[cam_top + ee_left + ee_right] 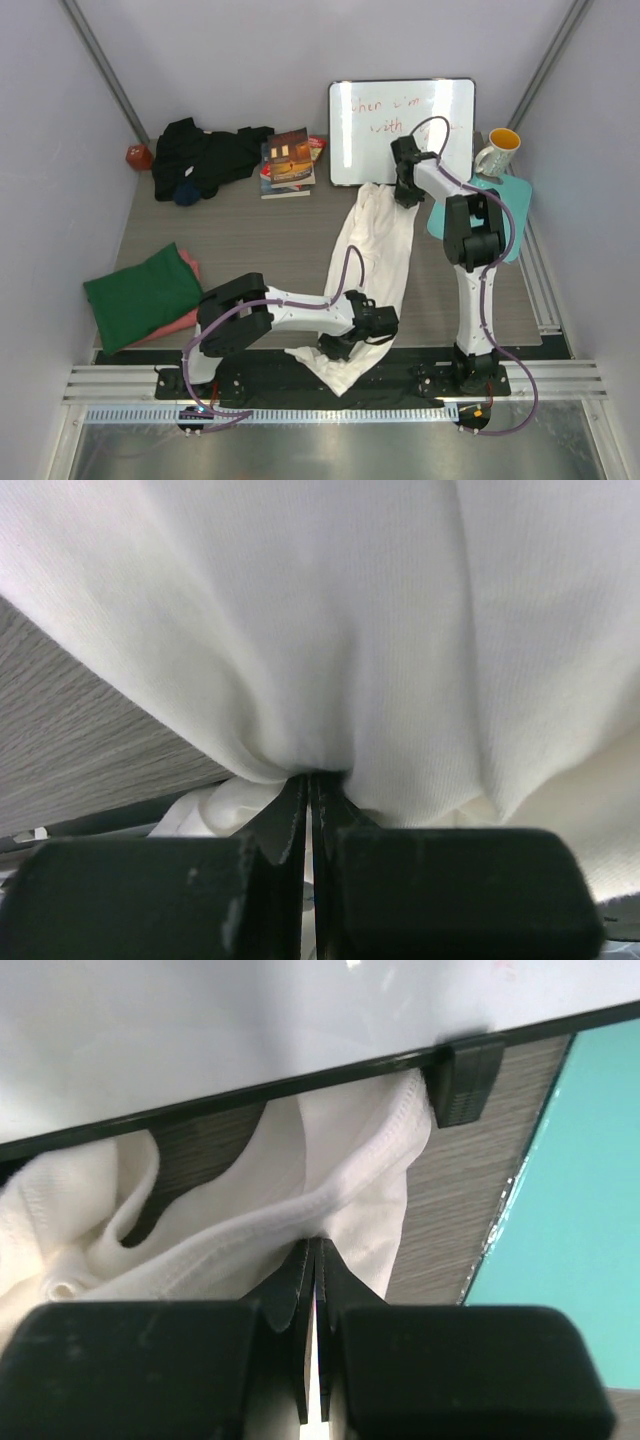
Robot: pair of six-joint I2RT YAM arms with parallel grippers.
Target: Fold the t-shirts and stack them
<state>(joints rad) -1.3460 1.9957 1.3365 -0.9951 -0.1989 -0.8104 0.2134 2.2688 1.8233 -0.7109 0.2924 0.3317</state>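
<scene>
A white t-shirt (375, 250) lies stretched in a long band from the whiteboard's foot to the table's near edge. My right gripper (405, 192) is shut on its far end, jaws pinched on a hemmed edge (330, 1195) in the right wrist view (317, 1245). My left gripper (372, 328) is shut on the near end, and white cloth (400, 630) bunches at its closed tips (310, 778). A folded dark green t-shirt (140, 295) rests on a salmon pink one (188, 266) at the left. A black t-shirt (210, 152) lies crumpled at the back left.
A whiteboard (400, 130) leans at the back, its lower frame (200, 1110) just beyond the right gripper. Books (288, 163) lie beside it. A teal mat (510, 205) and a mug (497, 150) sit at the right. A red object (138, 157) sits at the far left.
</scene>
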